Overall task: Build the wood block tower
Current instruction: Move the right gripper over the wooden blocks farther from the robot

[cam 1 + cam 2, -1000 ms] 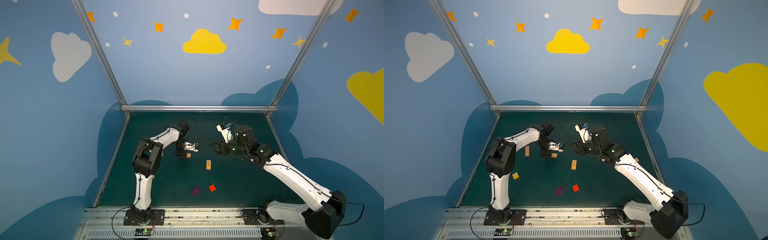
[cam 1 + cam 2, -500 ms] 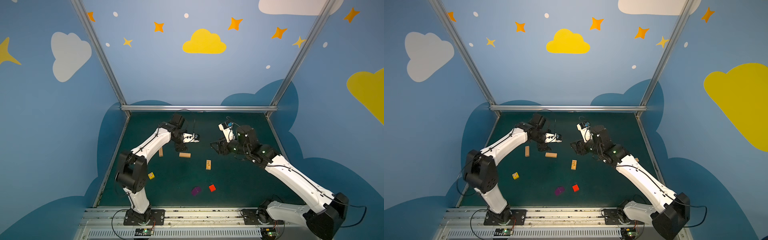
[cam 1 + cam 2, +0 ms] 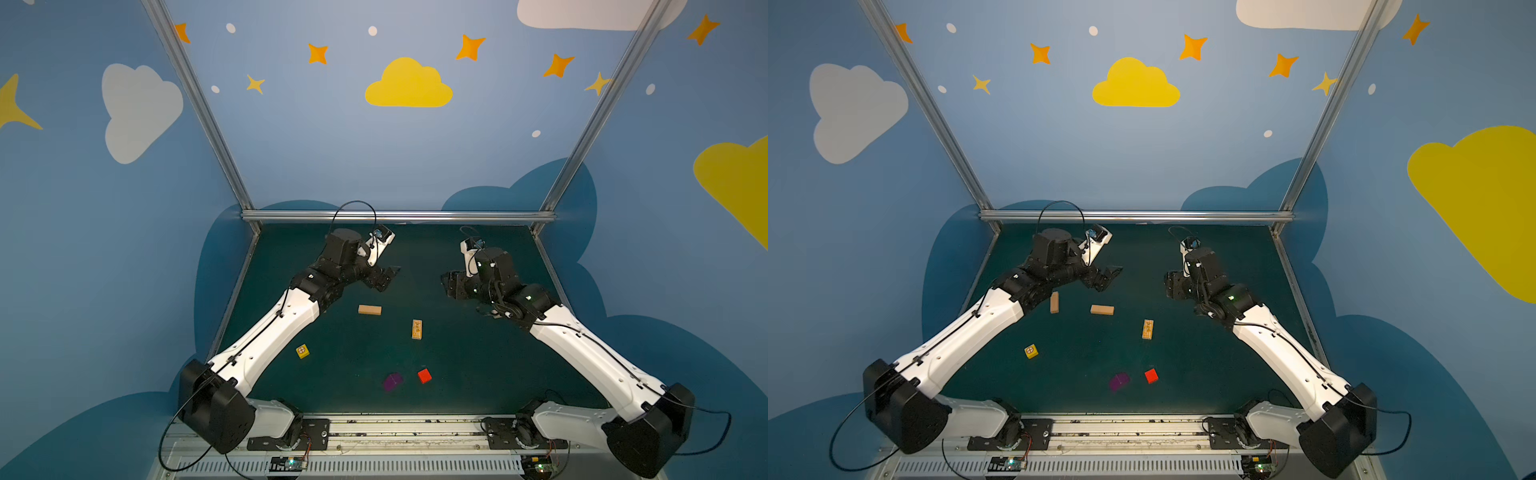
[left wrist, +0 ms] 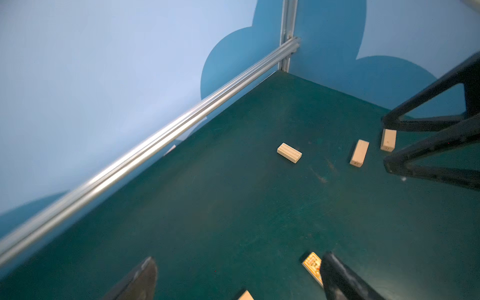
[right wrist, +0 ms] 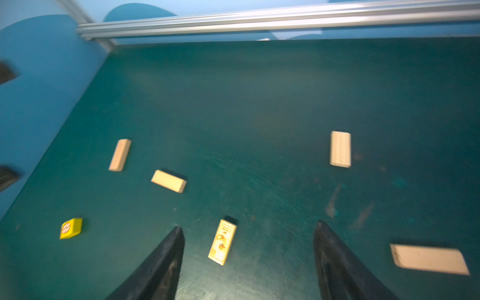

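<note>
Wood blocks point(image 3: 369, 309) lie scattered, unstacked, on the desk point(image 3: 478, 365): purple cube point(image 3: 392, 381) and red cube point(image 3: 424, 375) nearest the front edge, yellow cube point(image 3: 302, 351) bearing a crossed circle, then printed plank point(image 3: 417, 329) — orange print too small to read. They look light, stiff and slick, best pinched across the long sides. Toward the far edge, left hand point(image 3: 386, 279) and right hand point(image 3: 448, 286) hover wide — both empty.

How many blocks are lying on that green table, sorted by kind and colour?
Plain tan planks: 5 (three show only in the wrist views)
Tan plank with orange print: 1
Yellow cube: 1
Red cube: 1
Purple cube: 1
Total: 9
</note>
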You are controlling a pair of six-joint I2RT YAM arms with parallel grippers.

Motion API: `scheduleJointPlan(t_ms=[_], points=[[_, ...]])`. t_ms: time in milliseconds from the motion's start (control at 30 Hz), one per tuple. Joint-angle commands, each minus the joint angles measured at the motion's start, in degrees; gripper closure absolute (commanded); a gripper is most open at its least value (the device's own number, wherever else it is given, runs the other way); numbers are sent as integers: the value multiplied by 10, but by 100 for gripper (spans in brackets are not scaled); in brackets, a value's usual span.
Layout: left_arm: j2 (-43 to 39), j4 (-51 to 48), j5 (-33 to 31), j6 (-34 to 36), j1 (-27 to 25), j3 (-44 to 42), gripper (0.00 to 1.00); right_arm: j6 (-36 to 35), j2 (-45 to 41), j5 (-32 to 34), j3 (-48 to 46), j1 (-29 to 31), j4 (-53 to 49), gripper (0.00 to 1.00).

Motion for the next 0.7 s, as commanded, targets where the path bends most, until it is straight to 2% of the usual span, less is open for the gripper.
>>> scheduleJointPlan(t_ms=[0, 133, 200, 333, 533, 667], points=[[-4, -34, -22, -121, 0, -34, 3, 23, -15, 53, 7, -13, -53, 29], [-4, -32, -65, -162, -2, -37, 4, 37, -38, 81, -7, -36, -93, 32], [-2, -44, -55, -176, -1, -18, 5, 56, -54, 85, -21, -57, -105, 37], [-13, -47, -19, -179, -1, -17, 6, 89, -73, 85, -47, -107, -119, 37], [-22, -82, -19, -155, -3, -3, 6, 144, -36, 90, -54, -213, -168, 37], [-25, -84, 0, -138, -4, -5, 5, 158, -14, 61, -69, -298, -153, 38]])
